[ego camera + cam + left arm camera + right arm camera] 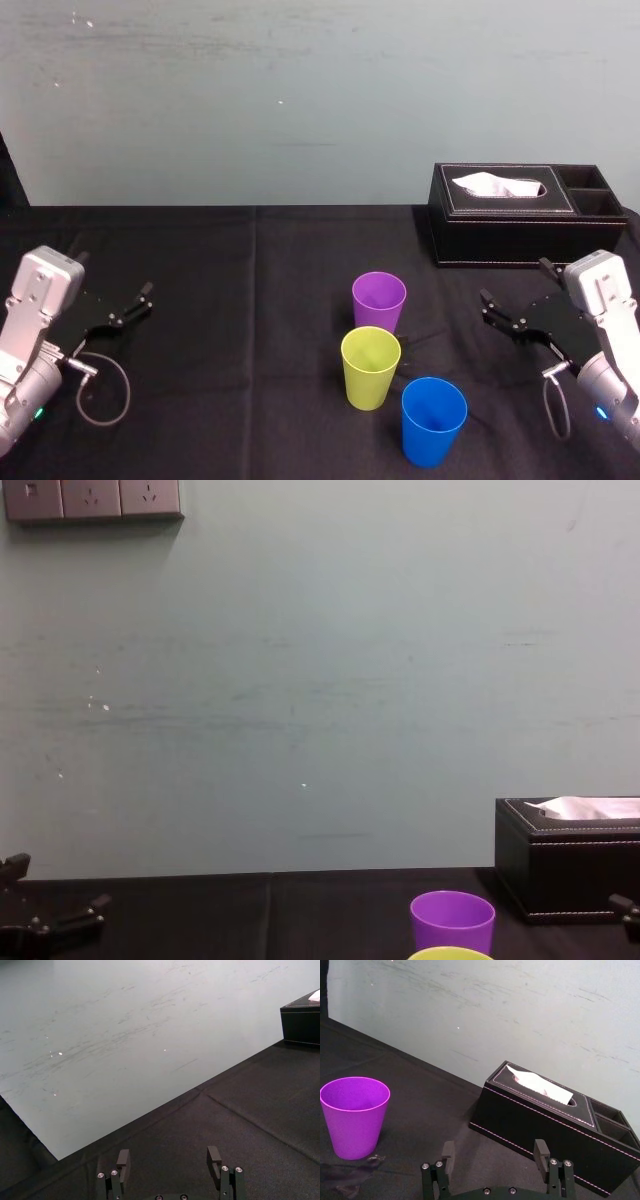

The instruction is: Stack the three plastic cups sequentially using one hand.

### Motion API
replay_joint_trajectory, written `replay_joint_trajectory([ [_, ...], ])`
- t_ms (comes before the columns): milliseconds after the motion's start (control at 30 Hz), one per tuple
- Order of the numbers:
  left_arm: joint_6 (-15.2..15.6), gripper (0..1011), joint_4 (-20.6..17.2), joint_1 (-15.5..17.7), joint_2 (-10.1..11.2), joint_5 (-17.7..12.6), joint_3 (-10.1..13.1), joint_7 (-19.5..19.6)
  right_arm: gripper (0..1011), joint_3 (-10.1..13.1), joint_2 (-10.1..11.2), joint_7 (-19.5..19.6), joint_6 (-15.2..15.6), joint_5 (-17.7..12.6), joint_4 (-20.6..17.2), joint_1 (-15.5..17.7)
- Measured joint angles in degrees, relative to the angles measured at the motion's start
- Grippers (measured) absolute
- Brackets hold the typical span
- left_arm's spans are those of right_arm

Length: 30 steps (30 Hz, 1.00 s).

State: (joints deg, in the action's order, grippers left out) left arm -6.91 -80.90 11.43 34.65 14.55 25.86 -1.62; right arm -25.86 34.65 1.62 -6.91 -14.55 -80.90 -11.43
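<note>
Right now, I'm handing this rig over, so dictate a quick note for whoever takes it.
Left tool: open, empty, idle at the left of the table.
Right tool: open, empty, in front of the black tissue box.
Purple cup, yellow-green cup and blue cup stand upright, separate, in a diagonal row, purple farthest.
Done: nothing stacked. Left: both stacking steps.

No readable text, labels, brands, numbers or signs.
</note>
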Motion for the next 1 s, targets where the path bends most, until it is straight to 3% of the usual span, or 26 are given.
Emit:
replay_joint_trajectory([
  [1000, 0.0, 1000, 0.0, 0.0, 0.0, 0.0, 0.0, 0.0, 1003, 0.0, 0.0, 0.0, 0.0, 0.0, 0.0, 0.0],
])
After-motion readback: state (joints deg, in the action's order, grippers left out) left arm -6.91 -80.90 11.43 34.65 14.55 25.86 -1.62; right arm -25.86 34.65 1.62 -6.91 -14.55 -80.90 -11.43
